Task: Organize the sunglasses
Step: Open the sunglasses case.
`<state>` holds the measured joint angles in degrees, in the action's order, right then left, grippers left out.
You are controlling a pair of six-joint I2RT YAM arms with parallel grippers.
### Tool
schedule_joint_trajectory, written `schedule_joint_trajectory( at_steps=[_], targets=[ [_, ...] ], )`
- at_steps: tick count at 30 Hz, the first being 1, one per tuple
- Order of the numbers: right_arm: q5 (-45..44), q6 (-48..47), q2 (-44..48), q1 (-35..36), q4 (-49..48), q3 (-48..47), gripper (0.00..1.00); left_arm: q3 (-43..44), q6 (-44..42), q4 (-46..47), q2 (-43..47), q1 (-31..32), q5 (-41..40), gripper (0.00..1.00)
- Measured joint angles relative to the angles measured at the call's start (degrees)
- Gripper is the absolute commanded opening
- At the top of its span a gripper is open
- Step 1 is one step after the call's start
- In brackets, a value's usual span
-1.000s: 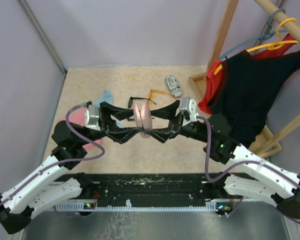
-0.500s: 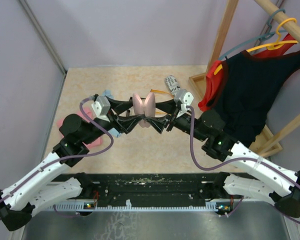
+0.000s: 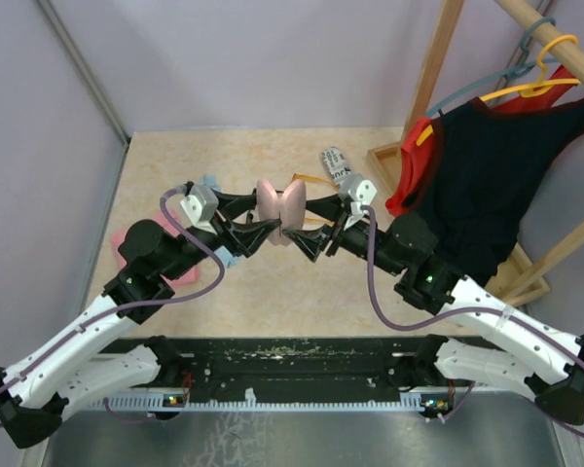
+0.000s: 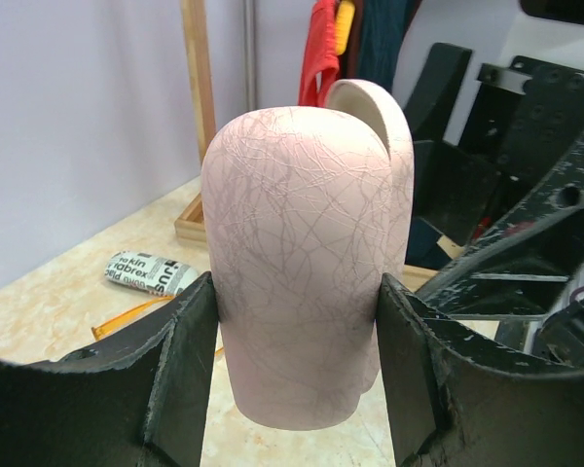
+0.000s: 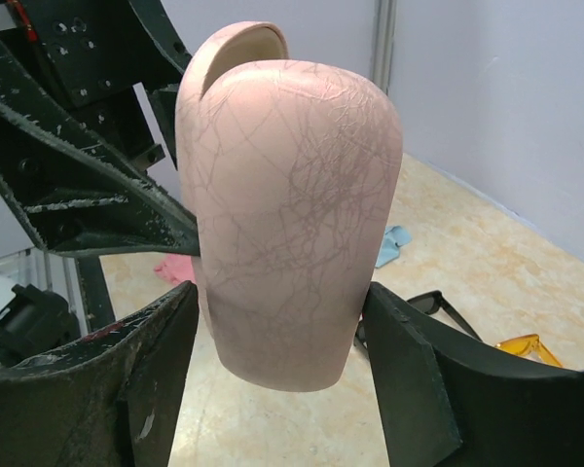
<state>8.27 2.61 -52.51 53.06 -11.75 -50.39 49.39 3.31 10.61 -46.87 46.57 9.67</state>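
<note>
Pink case: 1 half clamped in left gripper, 1 half in right gripper; since 1 second ago, carried farther back, halves splayed open.

Illegible print on newsprint-patterned case

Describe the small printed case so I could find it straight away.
Find the wooden clothes rack on the right. Just left of its foot lies the printed case: black lettering on white, unlike the plain pink case held up mid-table.
</note>
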Motion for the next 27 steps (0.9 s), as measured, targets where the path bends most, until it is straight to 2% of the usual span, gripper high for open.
schedule_joint_trajectory(
  at_steps=[15, 27],
  targets=[
    [-0.8, 0.1, 3.8, 0.0, 4.6, 0.2, 0.71, 0.4, -0.5, -0.4, -0.5, 0.1, -1.3, 0.00],
    [-28.3, 1.1, 18.1, 0.5, 12.0, 5.1, 0.71, 1.4, -3.3, -7.6, -3.5, -0.2, -6.3, 0.00]
  ],
)
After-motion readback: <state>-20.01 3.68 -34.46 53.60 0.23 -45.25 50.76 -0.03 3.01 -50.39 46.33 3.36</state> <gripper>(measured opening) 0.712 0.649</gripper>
